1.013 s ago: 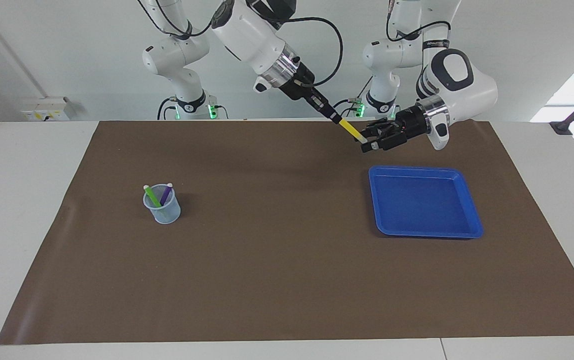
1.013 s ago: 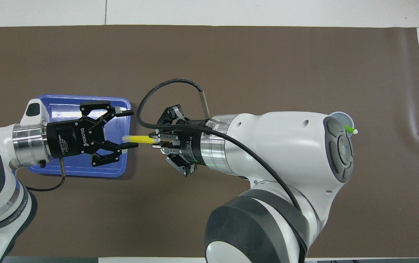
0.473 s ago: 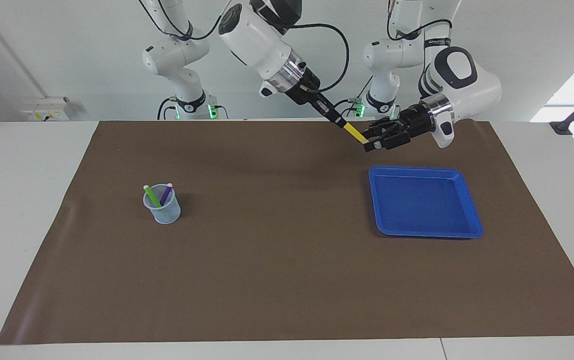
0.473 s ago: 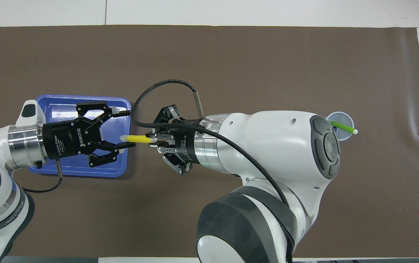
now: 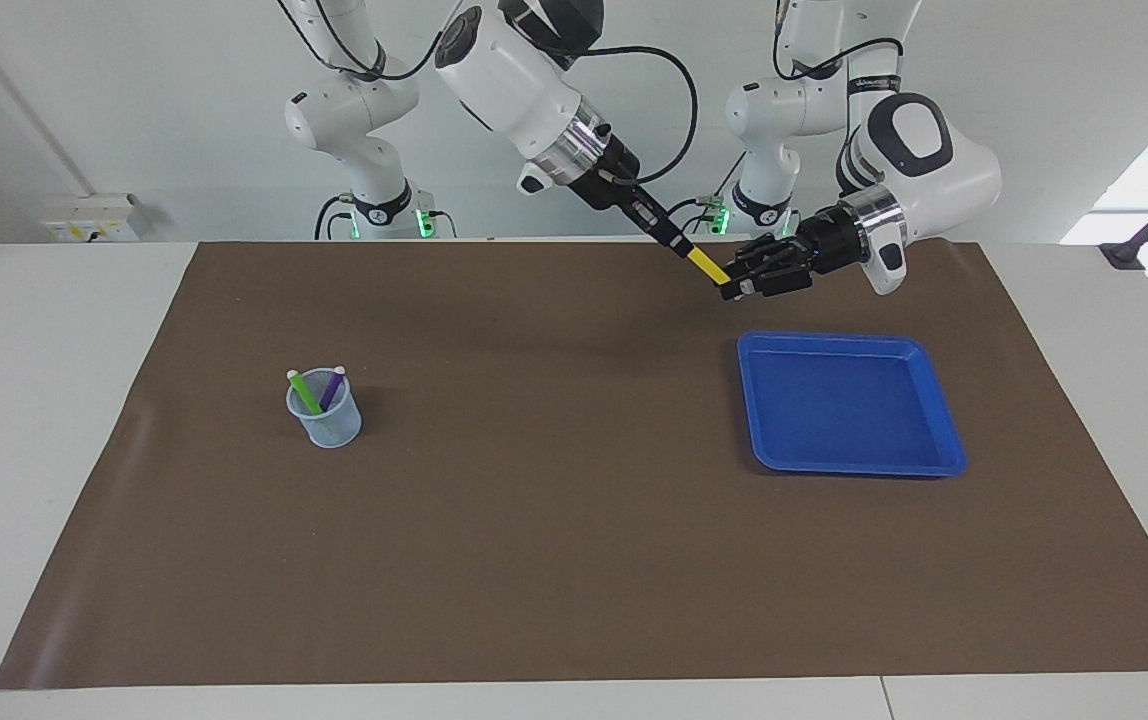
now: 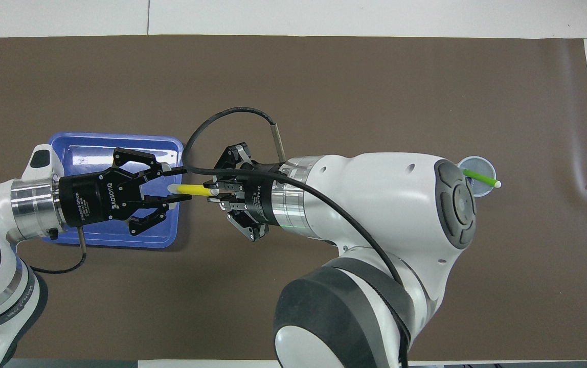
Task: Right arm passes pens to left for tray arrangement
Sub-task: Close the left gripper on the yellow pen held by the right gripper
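My right gripper (image 5: 682, 247) (image 6: 212, 191) is shut on the yellow pen (image 5: 707, 264) (image 6: 191, 189) and holds it in the air, above the corner of the blue tray (image 5: 849, 460) (image 6: 119, 137). The pen's pale end points at my left gripper (image 5: 737, 286) (image 6: 183, 182). The left gripper's fingers stand on either side of that end, partly closed, with a gap still showing. The green pen (image 5: 304, 392) (image 6: 482, 179) and the purple pen (image 5: 333, 386) stand in a pale mesh cup (image 5: 326, 422) (image 6: 477, 168). The tray holds nothing.
A brown mat (image 5: 574, 550) covers the table. The cup stands toward the right arm's end and the tray toward the left arm's end. In the overhead view the right arm hides part of the cup and the purple pen.
My left gripper's fingers have narrowed around the yellow pen's pale end. Both grippers stayed at about the same height. The right gripper still holds the pen.
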`<control>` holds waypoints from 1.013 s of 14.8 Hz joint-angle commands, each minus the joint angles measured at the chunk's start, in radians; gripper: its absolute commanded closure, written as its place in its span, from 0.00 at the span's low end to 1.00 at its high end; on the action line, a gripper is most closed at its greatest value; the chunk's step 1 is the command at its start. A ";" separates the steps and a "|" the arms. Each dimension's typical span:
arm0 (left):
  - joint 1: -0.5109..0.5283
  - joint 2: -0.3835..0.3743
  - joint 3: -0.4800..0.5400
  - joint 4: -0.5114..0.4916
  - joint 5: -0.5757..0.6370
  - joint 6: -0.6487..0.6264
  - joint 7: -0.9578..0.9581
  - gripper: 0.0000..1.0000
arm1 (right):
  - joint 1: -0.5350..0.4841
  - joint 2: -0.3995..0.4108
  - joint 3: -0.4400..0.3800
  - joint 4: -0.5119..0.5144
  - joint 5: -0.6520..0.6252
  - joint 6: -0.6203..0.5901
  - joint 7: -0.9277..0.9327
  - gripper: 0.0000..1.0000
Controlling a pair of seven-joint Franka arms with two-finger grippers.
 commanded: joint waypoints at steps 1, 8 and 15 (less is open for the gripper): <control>0.006 -0.046 0.002 -0.028 -0.018 0.012 -0.037 0.64 | 0.007 0.003 0.003 0.002 0.014 -0.020 0.008 1.00; 0.006 -0.056 0.004 -0.028 -0.018 0.024 -0.119 1.00 | 0.001 0.005 0.003 0.004 0.014 -0.023 0.006 1.00; 0.007 -0.057 0.004 -0.027 -0.017 0.038 -0.146 1.00 | -0.012 0.000 0.000 0.004 -0.088 -0.040 -0.011 0.07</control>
